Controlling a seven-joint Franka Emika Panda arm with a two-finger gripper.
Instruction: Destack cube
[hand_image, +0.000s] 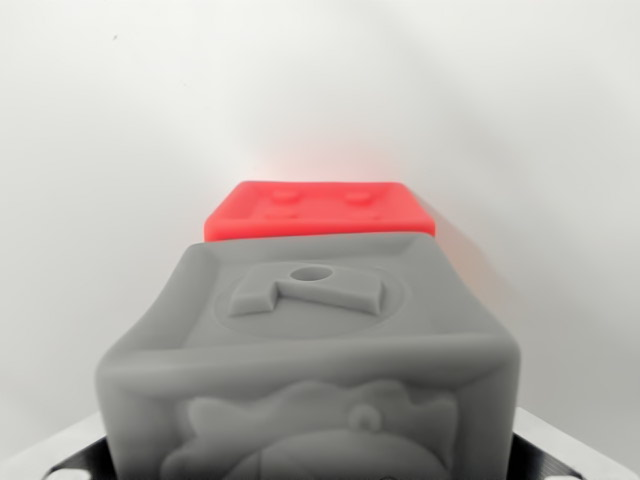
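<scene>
Grey cube (310, 370) up close, red cube (318, 210) just behind it (white surroundings); gripper grip unclear.

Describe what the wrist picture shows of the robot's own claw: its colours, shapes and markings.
Very little shows. At the bottom corners, beside the grey cube, there are slivers of the claw: pale silver-grey edges with black parts beneath, and a few small light dots on the black. No cables or lettering are visible. The fingertips are hidden, so their shape cannot be told.
</scene>
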